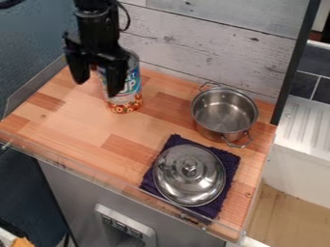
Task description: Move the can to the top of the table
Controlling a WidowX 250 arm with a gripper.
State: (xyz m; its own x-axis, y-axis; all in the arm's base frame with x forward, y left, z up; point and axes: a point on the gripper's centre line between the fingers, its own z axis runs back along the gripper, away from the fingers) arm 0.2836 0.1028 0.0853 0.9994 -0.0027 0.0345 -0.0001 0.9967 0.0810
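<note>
OK, black metal-and-plastic two-finger gripper hung w/ fingers apart nr blue-and-red cylindrical can, upright nr wooden table's back edge, twd left corner; off-centre descent cd've made a finger tip it.

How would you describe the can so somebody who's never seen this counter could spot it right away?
Find the wooden countertop, then its upper left in the picture, by the plank wall. The can stands upright there, partly behind the black tool. Unlike the steel pot and lid, it wears a printed label with a red patterned band near its base.
</note>
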